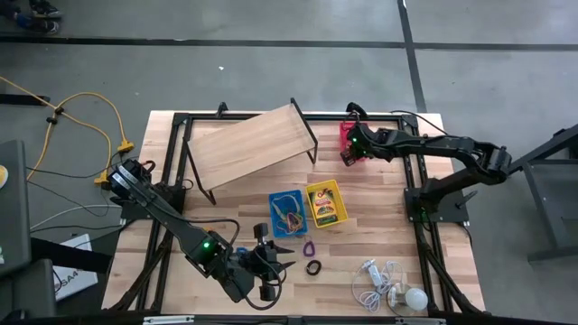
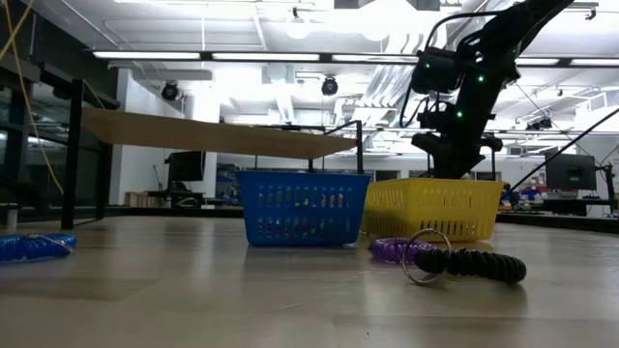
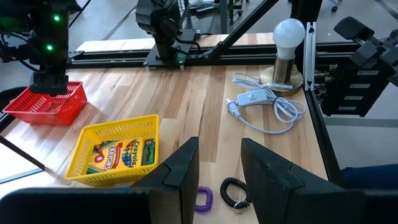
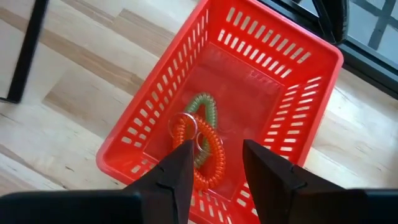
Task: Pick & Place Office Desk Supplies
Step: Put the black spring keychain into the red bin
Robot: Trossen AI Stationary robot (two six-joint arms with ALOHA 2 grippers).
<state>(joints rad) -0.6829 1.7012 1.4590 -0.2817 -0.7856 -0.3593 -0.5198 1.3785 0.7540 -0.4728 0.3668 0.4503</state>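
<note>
My right gripper (image 4: 217, 168) hangs open above the red basket (image 4: 273, 56) at the table's far right. A red coil loop (image 4: 208, 155) and a green coil loop (image 4: 208, 112) lie on the basket's floor, below the fingers and clear of them. My left gripper (image 3: 219, 168) stands open near the table's front edge with nothing between its fingers. Just beyond it a purple loop (image 3: 204, 199) and a black loop (image 3: 233, 193) lie on the table. The yellow basket (image 3: 115, 152) holds the crayon box (image 3: 121, 155). The blue basket (image 1: 287, 212) beside it holds loops.
A light wooden board (image 1: 248, 144) on black legs stands tilted at the back left. A white bulb (image 1: 414, 297) with its white cord (image 1: 375, 275) lies at the front right. More blue loops (image 2: 34, 246) lie on the table at the left of the low view.
</note>
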